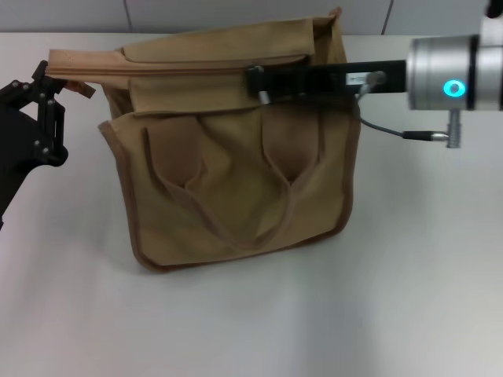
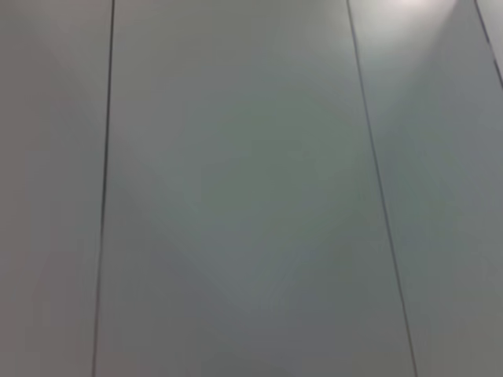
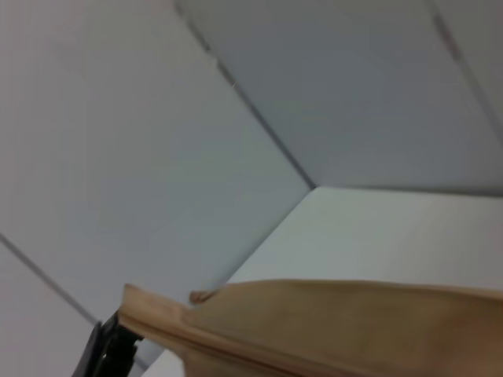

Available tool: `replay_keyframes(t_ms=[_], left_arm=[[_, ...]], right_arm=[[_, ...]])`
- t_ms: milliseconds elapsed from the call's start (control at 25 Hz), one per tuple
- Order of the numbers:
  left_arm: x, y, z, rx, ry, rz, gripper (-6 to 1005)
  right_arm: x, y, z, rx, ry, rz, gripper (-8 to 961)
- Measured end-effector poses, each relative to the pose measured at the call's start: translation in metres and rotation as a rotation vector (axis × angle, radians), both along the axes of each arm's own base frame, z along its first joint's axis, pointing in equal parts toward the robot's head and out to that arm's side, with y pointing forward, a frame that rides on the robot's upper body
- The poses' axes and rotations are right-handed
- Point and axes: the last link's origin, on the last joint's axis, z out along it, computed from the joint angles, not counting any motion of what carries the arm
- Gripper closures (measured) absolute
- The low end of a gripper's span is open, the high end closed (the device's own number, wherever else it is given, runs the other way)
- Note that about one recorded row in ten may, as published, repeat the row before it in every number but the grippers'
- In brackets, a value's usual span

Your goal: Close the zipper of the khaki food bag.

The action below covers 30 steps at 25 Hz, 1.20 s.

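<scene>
The khaki food bag (image 1: 236,181) stands upright on the white table, its strap handles hanging down the front. The zipper (image 1: 157,69) runs along its top panel. My right gripper (image 1: 257,83) reaches in from the right across the bag's top and is shut at the zipper line, where a small silver piece (image 1: 265,97) shows. My left gripper (image 1: 43,82) is at the bag's left end, shut on the end of the zipper strip that sticks out past the bag. The right wrist view shows the bag's top (image 3: 330,322) and the left gripper (image 3: 110,349) at its far end.
The white table (image 1: 409,275) spreads in front of and to the right of the bag. A grey panelled wall (image 2: 236,196) stands behind it. A cable (image 1: 385,129) hangs from my right wrist beside the bag.
</scene>
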Motion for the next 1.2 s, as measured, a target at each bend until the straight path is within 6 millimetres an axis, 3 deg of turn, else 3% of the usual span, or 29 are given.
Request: replay_keyframes(t_ms=[360, 840, 1000, 1080, 1200], left_arm=[[-0.005, 0.007, 0.000, -0.006, 0.005, 0.047, 882], [-0.005, 0.014, -0.001, -0.087, -0.046, 0.057, 876], [-0.010, 0.014, 0.003, -0.152, -0.073, 0.072, 874], [-0.018, 0.011, 0.014, -0.306, -0.114, 0.085, 873], [-0.023, 0.009, 0.025, -0.407, -0.138, 0.096, 783]], right_arm=[[0.045, -0.002, 0.029, 0.123, 0.039, -0.104, 941], [0.050, -0.009, 0.038, 0.164, 0.070, -0.006, 940], [0.052, -0.014, 0.041, 0.195, 0.132, 0.045, 843], [0.056, -0.017, 0.044, 0.209, 0.147, 0.055, 795], [0.061, -0.021, 0.048, 0.222, 0.157, 0.073, 705]])
